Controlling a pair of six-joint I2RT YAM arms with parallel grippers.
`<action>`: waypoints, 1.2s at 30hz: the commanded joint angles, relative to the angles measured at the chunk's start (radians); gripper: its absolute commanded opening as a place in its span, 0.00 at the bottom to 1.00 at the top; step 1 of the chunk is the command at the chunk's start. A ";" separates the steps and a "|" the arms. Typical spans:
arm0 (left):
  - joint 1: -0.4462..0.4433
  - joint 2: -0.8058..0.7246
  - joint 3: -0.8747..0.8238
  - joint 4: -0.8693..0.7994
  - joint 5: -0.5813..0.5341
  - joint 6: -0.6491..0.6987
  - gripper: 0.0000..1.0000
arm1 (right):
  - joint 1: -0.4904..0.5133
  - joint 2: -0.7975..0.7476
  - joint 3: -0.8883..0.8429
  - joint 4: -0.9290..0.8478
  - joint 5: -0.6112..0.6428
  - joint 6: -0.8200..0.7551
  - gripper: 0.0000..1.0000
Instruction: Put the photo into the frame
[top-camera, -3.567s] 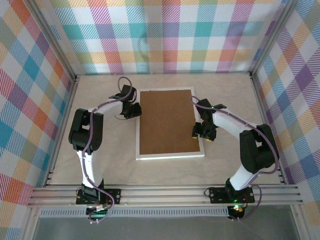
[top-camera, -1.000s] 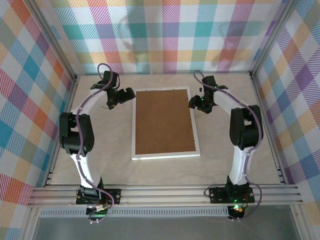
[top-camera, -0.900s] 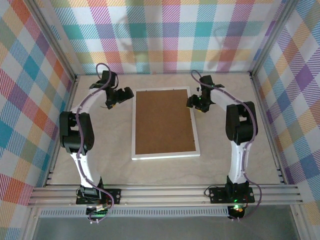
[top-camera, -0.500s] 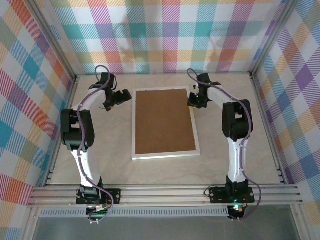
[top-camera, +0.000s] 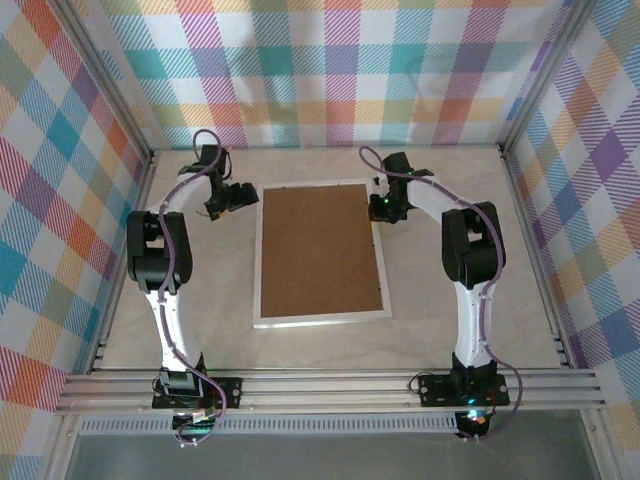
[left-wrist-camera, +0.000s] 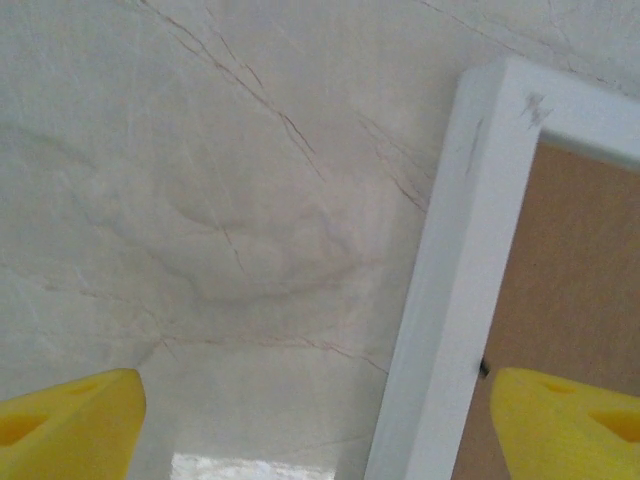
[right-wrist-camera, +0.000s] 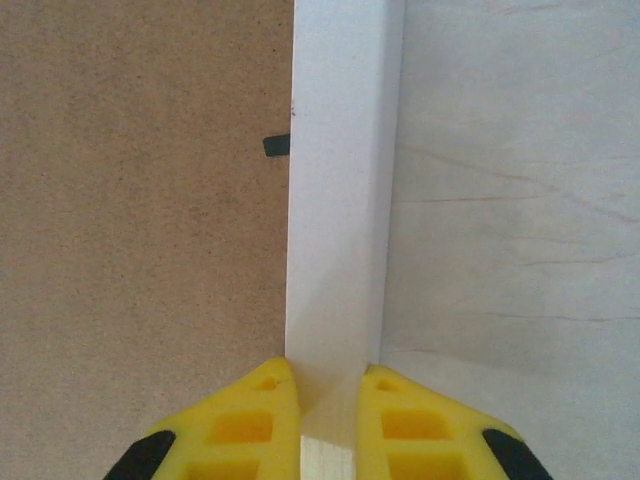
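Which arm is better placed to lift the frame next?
Right. The right hand is pinched on the frame at its right rail, so it could probably lift at once. The left hand is open, one finger over the table, one over the backing, gripping nothing.

White arm links, black joints, lilac cables, right hand with yellow fingers

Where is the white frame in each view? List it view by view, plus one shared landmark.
Top external: the frame lies flat mid-table, back up.
Left wrist: its corner sits upper right, one edge running down to bottom centre.
Right wrist: one edge runs vertically at centre, pinched by the right fingers.
Shared landmark: the brown backing board inside it.
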 joint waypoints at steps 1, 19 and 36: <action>0.020 0.022 0.031 -0.056 0.038 0.068 0.88 | 0.037 -0.015 -0.023 -0.063 -0.038 -0.037 0.14; 0.021 -0.001 -0.010 -0.138 0.008 0.042 0.88 | 0.040 0.004 -0.022 -0.071 0.002 0.041 0.15; 0.005 0.034 -0.015 -0.134 0.025 0.024 0.88 | 0.040 0.007 -0.017 -0.074 0.014 0.042 0.15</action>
